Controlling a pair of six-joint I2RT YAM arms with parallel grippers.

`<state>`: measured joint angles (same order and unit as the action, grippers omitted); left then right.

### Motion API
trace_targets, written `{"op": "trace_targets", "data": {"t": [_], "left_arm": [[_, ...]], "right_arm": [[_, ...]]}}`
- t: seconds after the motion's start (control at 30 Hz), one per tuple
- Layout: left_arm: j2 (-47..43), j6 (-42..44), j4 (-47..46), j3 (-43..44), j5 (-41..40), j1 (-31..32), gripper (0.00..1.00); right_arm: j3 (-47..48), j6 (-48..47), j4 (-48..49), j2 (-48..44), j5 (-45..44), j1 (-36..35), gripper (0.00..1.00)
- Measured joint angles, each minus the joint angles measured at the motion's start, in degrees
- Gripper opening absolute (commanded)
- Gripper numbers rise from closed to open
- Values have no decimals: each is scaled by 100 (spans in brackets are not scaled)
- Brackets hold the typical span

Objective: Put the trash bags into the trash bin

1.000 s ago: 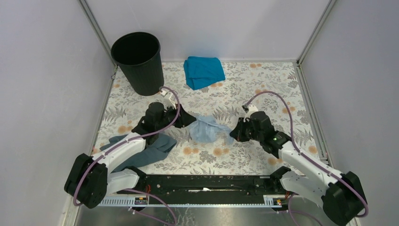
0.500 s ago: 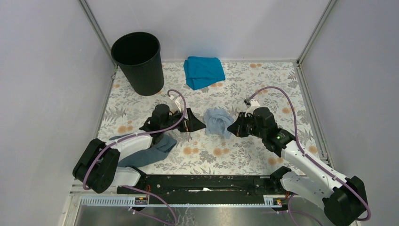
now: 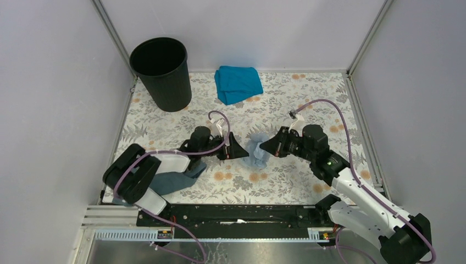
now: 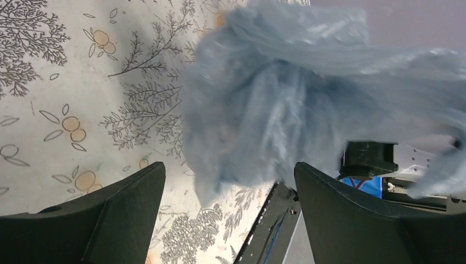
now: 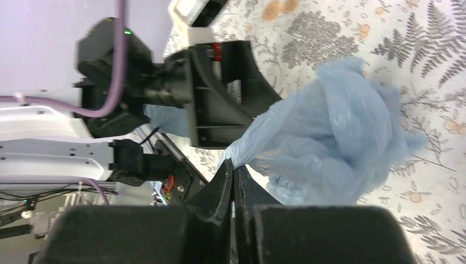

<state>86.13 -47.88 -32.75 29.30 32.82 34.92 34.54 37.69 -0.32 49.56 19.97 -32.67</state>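
Step looks like handover: thin translucent pale blue-grey plastic bag bunched near middle of table, film pinched in closed right claw; left claw spread wide, facing bag, gripping nothing. Next move probably: left claw closes on bag, right releases, carry to black round plastic bin in far-left corner, well apart.

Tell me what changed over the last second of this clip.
The left gripper swung right along the table to the trash bag and now faces it with its jaws open. The right gripper, pinching the film, edged away from the bases. The bag bunched tighter and slid a little to the right. The trash bin and the teal cloth stayed put.
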Motion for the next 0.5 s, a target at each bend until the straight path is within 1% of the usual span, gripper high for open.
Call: {"op": "trace_targets", "data": {"t": [0.1,0.13,0.17,0.2,0.23,0.37,0.4,0.47,0.5], "left_arm": [[448,-315,-505,24,76,0,84],[616,-444,-772,33,133,0,82],[850,-669,-1154,42,223,0,78],[1062,-876,-1517,46,310,0,73],[1322,-1150,-1998,50,420,0,64],[2273,-2170,-3759,61,715,0,34],[2472,-2391,-4081,61,754,0,21],[2656,-2632,-4391,55,778,0,0],[2671,-2708,-4489,35,767,0,0]], "right_arm": [[0,173,234,-33,103,0,1],[0,216,289,-28,127,0,1],[-2,275,352,-22,164,0,1],[-2,313,402,-15,190,0,1],[-2,348,448,-11,212,0,1],[-22,446,592,0,221,0,1],[-24,455,608,0,219,0,1],[-28,461,627,0,208,0,1],[-31,459,627,0,205,0,1]]}}
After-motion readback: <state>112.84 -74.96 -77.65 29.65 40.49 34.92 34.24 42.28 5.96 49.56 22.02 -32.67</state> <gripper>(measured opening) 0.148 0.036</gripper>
